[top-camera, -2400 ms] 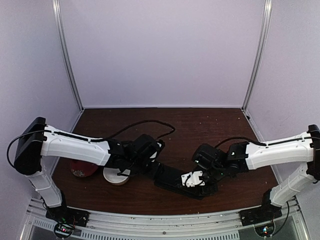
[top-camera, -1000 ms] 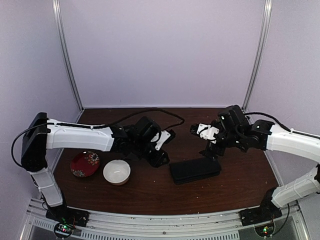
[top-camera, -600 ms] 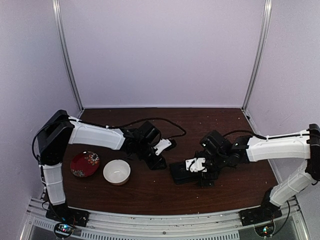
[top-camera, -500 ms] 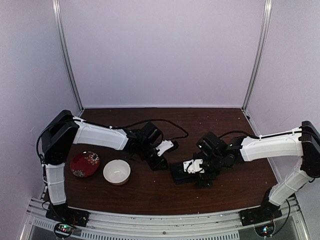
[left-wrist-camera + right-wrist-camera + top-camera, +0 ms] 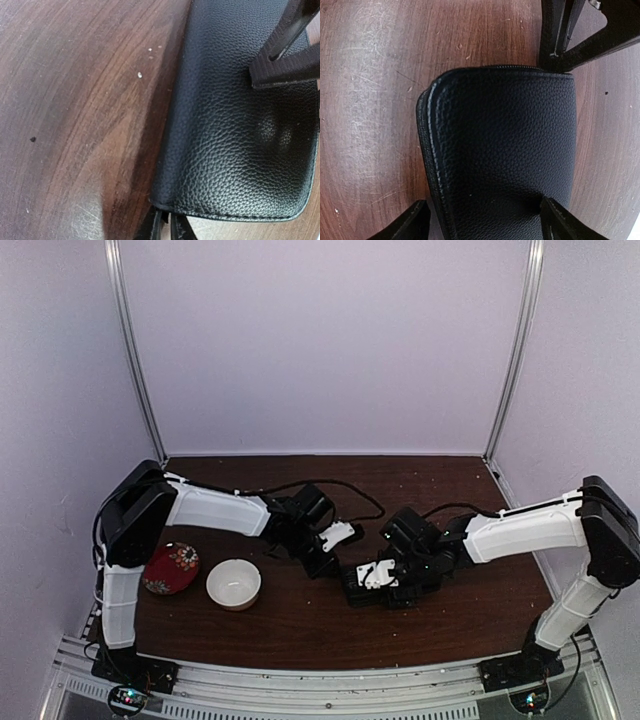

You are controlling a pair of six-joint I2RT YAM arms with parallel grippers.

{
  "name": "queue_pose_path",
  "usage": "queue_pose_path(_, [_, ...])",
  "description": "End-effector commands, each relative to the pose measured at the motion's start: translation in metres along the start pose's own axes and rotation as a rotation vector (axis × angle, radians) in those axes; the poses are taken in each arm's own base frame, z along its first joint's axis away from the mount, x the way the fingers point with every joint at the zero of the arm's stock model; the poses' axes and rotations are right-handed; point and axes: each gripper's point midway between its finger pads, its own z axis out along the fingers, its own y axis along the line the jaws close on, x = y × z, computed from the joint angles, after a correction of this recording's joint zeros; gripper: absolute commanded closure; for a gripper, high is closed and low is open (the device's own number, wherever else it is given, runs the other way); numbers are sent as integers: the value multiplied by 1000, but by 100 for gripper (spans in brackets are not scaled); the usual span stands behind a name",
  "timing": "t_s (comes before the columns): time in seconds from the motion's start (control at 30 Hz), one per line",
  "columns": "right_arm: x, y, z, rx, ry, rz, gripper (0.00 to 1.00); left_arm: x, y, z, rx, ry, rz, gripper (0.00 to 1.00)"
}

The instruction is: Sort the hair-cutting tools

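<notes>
None of the hair-cutting tools show in any view. A black leather pouch (image 5: 358, 593) lies flat on the brown table (image 5: 300, 625), zipped shut as far as I can see. My left gripper (image 5: 332, 556) is down at the pouch's (image 5: 235, 135) zipper edge. Its fingers (image 5: 156, 227) are almost together and their tips are hidden under that edge. My right gripper (image 5: 386, 576) stands open at the other end of the pouch (image 5: 505, 150), one finger over its top and the other off its side. The left gripper's fingers (image 5: 555, 30) show at the top of the right wrist view.
A white bowl (image 5: 233, 583) and a red patterned dish (image 5: 169, 567) sit at the left front. A black cable (image 5: 340, 486) loops over the table behind the arms. Walls and metal posts (image 5: 135, 360) close in the back and sides.
My right arm came down from the back right and is now over the pouch. The left gripper slid right to the pouch's edge and its fingers narrowed. The pouch has stayed put over the last second.
</notes>
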Motion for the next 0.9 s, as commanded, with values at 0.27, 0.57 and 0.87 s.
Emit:
queue_pose_path(0.27, [-1,-13,15,39,92,36,40,-3,6,-3,-15,24,-17,100])
queue_pose_path(0.57, [24,-7,28,32,210,75,54,27,-12,-31,6,60,-108,100])
queue_pose_path(0.87, [36,-2,39,5,283,100,54,38,-50,-39,148,45,-162,100])
